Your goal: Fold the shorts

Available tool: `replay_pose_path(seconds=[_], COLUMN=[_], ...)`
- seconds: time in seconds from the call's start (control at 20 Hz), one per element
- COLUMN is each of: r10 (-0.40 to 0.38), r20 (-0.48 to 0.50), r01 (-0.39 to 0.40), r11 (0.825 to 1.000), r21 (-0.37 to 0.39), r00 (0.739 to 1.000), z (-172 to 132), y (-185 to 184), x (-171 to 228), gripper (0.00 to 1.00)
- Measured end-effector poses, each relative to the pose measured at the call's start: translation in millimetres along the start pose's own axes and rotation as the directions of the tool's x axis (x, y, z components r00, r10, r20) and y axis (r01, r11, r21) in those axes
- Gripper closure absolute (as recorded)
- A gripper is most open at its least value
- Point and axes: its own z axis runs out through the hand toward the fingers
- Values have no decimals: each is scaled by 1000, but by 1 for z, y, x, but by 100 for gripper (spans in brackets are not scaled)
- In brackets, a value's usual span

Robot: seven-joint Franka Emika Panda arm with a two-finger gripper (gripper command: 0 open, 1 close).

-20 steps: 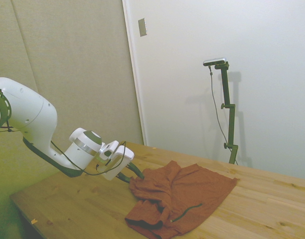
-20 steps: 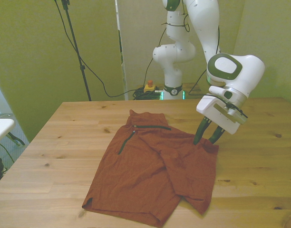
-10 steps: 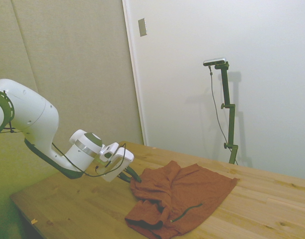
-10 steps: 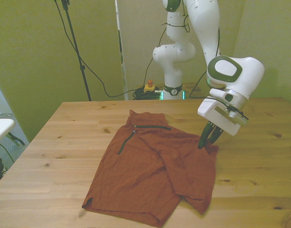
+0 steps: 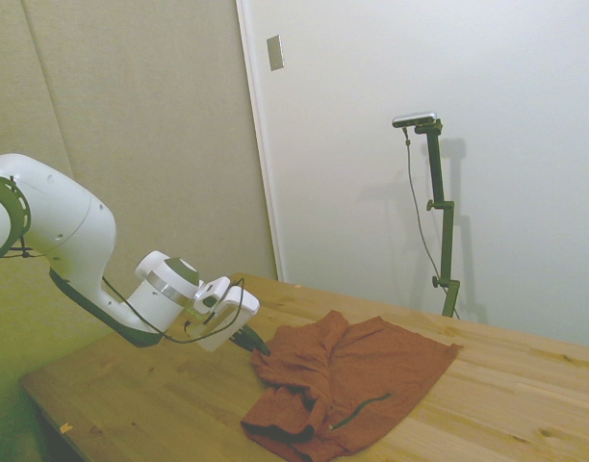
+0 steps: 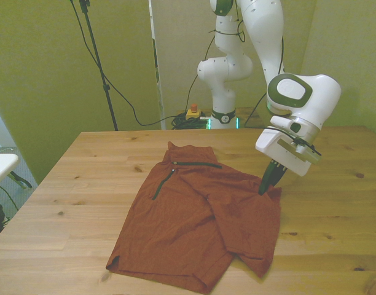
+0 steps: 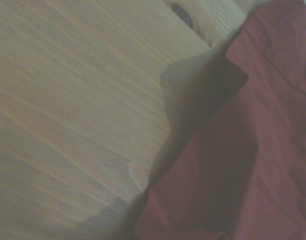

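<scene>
1. Worktop — a pale wooden surface carrying everything below; in the wrist view, bare grain meets the cloth along a folded edge.
2. Arm — white, bent low over the worktop on the front view's right.
3. Shorts — rust-red, lying partly folded near the middle of the worktop, one leg still splayed out to the front view's right; the dark zip slit sits toward the far end. Their long axis runs from that far end toward the near edge.
4. Gripper — its fingers are drawn together at the upper corner of the shorts on the front view's right, apparently pinching the fabric edge there. The rest of the cloth lies toward the front view's left of the fingers — the direction any fold across must travel.
5. Change from a second ago: the fingers were then spread astride this corner; they have since closed on it, and the shorts have barely shifted.
</scene>
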Motion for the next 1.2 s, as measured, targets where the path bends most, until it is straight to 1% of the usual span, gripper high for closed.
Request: replay_pose_path(seconds=[0.1,0.3,0.45,0.6,0.85,1.0,1.2], r10=[18,104,170,247,348,392,436], r20=[-2,1,10,31,57,69,79], r01=[-18,-104,-170,-249,-352,-397,-439], r11=[1000,994,983,965,934,916,898], r21=[13,45,68,82,68,63,35], r00=[1000,995,985,968,936,917,897], z=[-3,-21,-40,-45,-19,-7,16], y=[3,20,49,91,157,186,218], x=[6,37,76,118,170,193,212], gripper=[100,100,100,100,100,100,100])
